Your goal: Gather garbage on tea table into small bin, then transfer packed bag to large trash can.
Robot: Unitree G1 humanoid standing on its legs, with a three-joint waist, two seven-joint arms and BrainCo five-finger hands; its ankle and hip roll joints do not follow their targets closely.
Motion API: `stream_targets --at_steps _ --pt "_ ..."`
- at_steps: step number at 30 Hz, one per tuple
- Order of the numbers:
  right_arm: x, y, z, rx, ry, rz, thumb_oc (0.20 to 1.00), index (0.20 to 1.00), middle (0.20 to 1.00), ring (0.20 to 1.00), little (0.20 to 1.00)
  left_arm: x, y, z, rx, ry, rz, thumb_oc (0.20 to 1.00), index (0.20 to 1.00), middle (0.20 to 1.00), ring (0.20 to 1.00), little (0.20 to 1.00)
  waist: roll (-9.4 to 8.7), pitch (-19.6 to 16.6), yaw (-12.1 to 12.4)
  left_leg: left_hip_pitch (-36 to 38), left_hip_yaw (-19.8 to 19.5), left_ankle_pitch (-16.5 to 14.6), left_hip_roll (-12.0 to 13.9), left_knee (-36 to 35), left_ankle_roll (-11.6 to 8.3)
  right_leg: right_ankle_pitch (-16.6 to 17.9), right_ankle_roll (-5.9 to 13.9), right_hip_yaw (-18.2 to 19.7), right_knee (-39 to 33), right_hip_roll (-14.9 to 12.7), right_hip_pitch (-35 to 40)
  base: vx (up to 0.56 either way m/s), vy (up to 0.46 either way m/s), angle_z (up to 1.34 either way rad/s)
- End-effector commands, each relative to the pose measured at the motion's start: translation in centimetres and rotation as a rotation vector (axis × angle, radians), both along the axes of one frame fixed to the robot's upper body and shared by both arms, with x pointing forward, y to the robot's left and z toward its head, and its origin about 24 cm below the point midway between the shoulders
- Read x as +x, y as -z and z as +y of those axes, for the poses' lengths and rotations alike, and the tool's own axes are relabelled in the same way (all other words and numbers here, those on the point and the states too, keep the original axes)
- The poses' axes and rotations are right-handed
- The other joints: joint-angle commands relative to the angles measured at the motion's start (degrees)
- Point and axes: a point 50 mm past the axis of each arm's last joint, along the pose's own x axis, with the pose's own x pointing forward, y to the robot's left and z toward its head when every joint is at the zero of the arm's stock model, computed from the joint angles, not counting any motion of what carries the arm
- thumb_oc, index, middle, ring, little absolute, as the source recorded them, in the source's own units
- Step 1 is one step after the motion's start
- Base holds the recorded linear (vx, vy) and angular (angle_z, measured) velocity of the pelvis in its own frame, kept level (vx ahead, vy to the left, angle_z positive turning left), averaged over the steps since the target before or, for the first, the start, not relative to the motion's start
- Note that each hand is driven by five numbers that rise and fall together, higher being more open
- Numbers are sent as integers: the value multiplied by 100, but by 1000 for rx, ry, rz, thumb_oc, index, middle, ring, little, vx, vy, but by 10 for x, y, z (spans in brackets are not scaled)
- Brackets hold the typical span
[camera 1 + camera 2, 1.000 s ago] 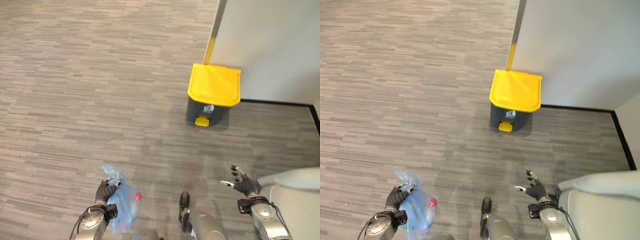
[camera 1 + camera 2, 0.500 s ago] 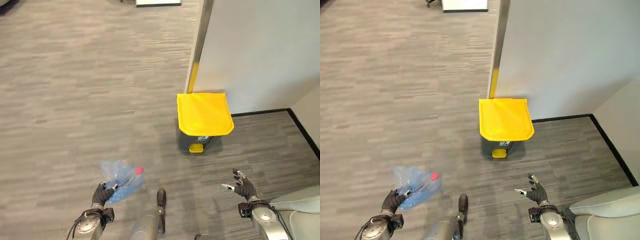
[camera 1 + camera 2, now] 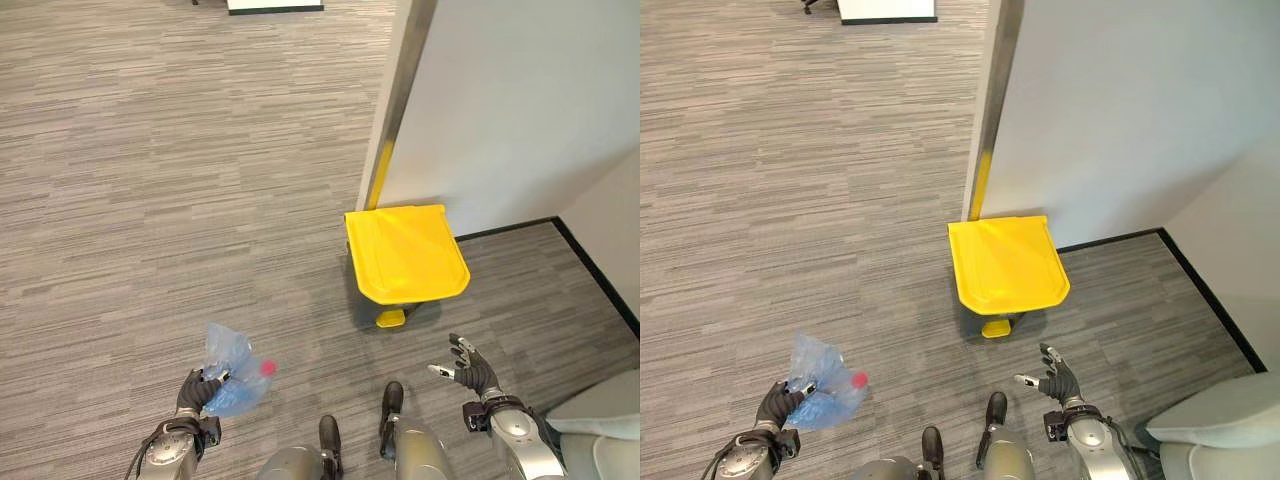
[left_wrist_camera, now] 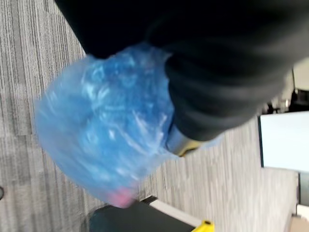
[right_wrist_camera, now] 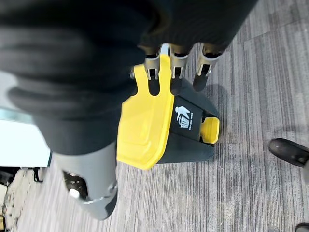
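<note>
While the left hand [image 3: 197,391] grips the blue garbage bag [image 3: 232,372] at near left, the right hand [image 3: 470,368] hangs open near the yellow-lidded trash can [image 3: 405,255].

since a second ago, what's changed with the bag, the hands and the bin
The views have shifted as the robot walked toward the trash can, which now sits nearer the robot's feet; that is camera motion, the can itself stayed put, its yellow lid shut. The left hand still grips the blue bag, which swung a little. The right hand stays open and empty.
</note>
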Motion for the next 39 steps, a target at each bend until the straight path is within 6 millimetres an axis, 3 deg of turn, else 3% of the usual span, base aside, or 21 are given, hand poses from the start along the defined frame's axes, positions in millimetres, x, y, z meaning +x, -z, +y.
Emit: stream_targets --at_steps 1,4,7,11,15,20,23,28,39 --pt "16 -16 -5 -38 -19 -83 1000 1000 1000 1000 1000 14 -26 9 57 9 -146 200 200 200 200 200 -105 104 22 80 -482 -851 538 676 -445 -7 218 -107 -228 -57 621 166 -170 17" --pt "12 -14 -9 -45 -16 -68 1000 1000 1000 1000 1000 8 -23 10 50 -5 -131 200 200 200 200 200 -162 -40 56 179 -470 -906 600 732 -542 48 195 -239 -350 -61 817 194 -203 21" --pt "7 -15 -15 -55 -6 -67 1000 1000 1000 1000 1000 2 -19 9 38 -13 -112 200 200 200 200 200 -139 -217 34 352 -467 -836 841 607 -731 -64 126 -322 -517 133 1059 165 -244 5" --pt "3 -15 -22 -72 18 -65 1000 1000 1000 1000 1000 10 -21 3 21 2 -128 200 200 200 200 200 -149 -224 -46 177 -508 -600 1132 844 -987 -225 -29 -352 -682 328 1200 32 -207 -10" --pt "-2 -13 -32 -87 58 -50 1000 1000 1000 1000 1000 16 -18 -9 -16 36 -132 200 200 200 200 200 -143 -207 -140 -15 -408 -497 1282 1297 -1047 -378 -189 -424 -1003 477 1534 20 -101 14" --pt "-3 -10 -35 -62 116 -50 1000 1000 1000 1000 1000 22 -20 -15 -6 85 -132 200 200 200 200 200 -138 -104 -168 -659 -225 -422 914 1028 -868 -346 -170 -395 -1170 483 1611 -27 30 32" --pt "-8 -4 -36 -83 116 -12 1000 1000 1000 1000 1000 17 -18 -12 1 75 -121 200 200 200 200 200 -74 -146 -163 -431 -243 -346 869 587 -833 -365 -114 -388 -1123 573 1596 22 72 -8" --pt "-17 8 -38 -56 156 47 1000 1000 1000 1000 1000 13 -20 1 37 55 -114 200 200 200 200 200 -174 -268 -168 -163 -168 -307 764 227 -730 -336 -47 -188 -982 534 1550 58 70 -24" --pt "-13 9 -32 -56 131 54 1000 1000 1000 1000 1000 5 -20 8 53 29 -96 200 200 200 200 200 -242 -220 -52 -7 -154 -627 604 395 -454 -366 101 167 -604 433 1427 66 84 -15"
